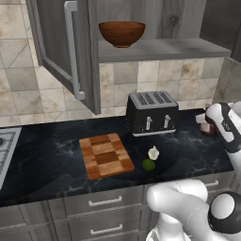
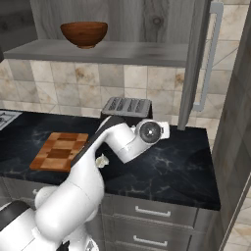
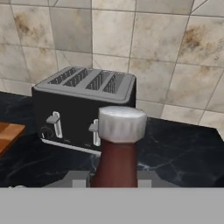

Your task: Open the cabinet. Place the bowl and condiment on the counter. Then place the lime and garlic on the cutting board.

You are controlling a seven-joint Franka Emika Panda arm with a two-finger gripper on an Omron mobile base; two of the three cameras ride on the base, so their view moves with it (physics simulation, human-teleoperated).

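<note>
Stretching across the room, the black marble counter (image 1: 56, 160) runs below a beige tiled wall, with grey drawers (image 1: 103, 202) under its front edge and a stove corner (image 1: 4, 146) at far left. On it lie the checkered board (image 1: 105, 156), the garlic (image 1: 153, 153) and lime (image 1: 148, 164) just beside each other off the board's right edge, and a black toaster (image 1: 152, 113) behind them. Right of the toaster, the gripper (image 3: 114, 178) is clamped on the condiment (image 3: 117, 148), near the counter. Overhead the cabinet (image 1: 66, 52) stands open, the bowl (image 1: 122, 33) on its shelf.
</note>
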